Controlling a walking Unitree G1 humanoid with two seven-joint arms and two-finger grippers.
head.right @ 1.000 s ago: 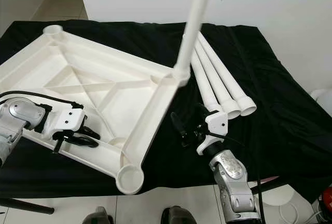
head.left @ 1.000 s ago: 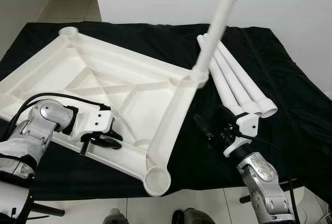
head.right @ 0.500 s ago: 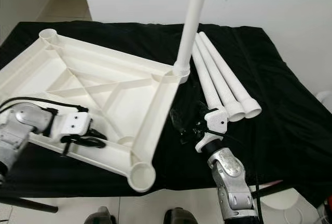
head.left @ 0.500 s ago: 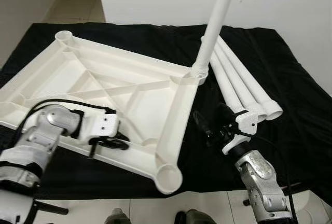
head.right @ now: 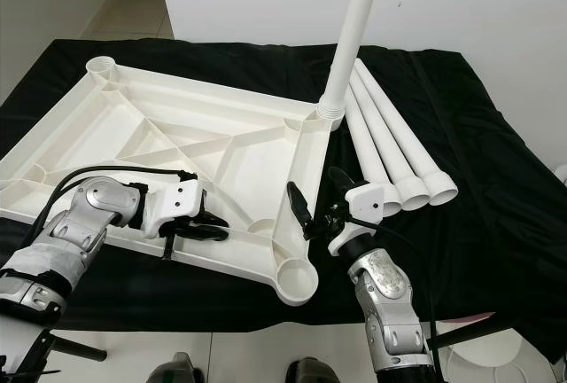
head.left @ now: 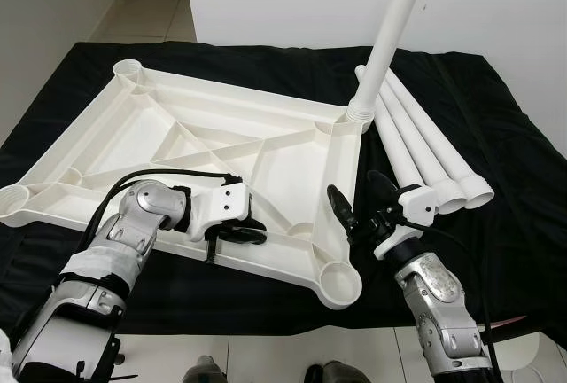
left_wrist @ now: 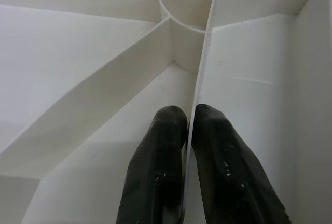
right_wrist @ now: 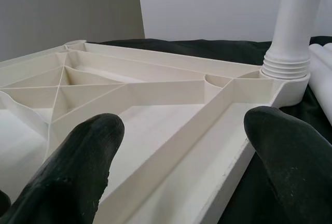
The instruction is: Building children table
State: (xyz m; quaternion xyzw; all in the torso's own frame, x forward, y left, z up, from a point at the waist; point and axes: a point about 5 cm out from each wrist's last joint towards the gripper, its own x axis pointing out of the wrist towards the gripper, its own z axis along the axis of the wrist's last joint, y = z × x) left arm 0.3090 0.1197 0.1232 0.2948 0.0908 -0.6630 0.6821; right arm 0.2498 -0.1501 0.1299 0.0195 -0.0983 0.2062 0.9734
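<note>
one white plastic tabletop (head.left: 204, 148) lying upside down on a worktop (head.left: 523, 223) draped in black cloth, ribbed underside up, with four round corner sockets. one white leg (head.left: 390, 33) already standing upright in the far right socket, rising out of the top of the head views. three loose legs (head.left: 421, 152) lying side by side on the cloth just beside the tabletop's right edge, their flared ends toward the robot. pale tiled floor and a white wall beyond the worktop; dark feet just visible at the lower edge.

left gripper (head.left: 241, 234) reaching in low from the left with elbow bent, jaws closed tight on a thin upright rib (left_wrist: 199, 79) inside the near edge of the tabletop, one finger each side. right gripper (head.left: 357, 204) held above the cloth, forearm angled up from below, jaws spread wide and empty, just beside the near right rail, near the flared ends of the loose legs.
</note>
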